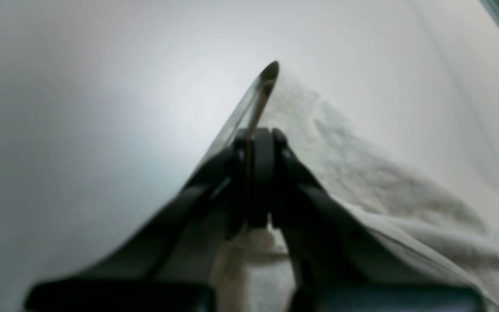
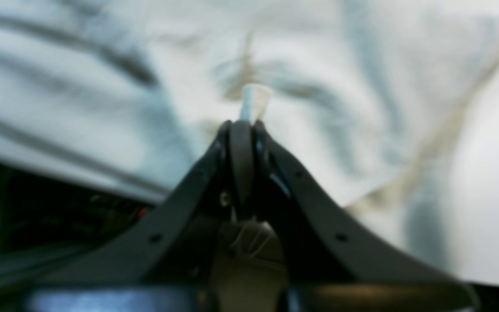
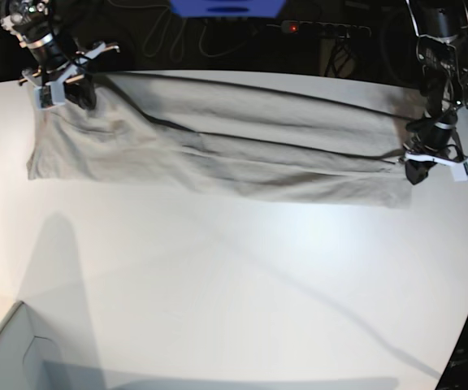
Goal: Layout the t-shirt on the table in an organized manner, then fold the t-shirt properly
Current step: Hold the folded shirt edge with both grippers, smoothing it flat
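Nearest the base camera, a pale box corner [image 3: 10, 353] is seen at the edge of the large smooth white table [image 3: 242, 284]. Beyond it, the light grey-beige cotton t-shirt [image 3: 218, 146] is stretched in a long band between the two grippers. The left gripper [image 3: 417, 169] is clamped on one end of the cloth, which trails away beside its jaws. The right gripper [image 3: 73, 91] is closed too, with fabric apparently pinched at the other end. The laying-out step is judged to be in hand; next, the cloth should be lowered and spread flat.
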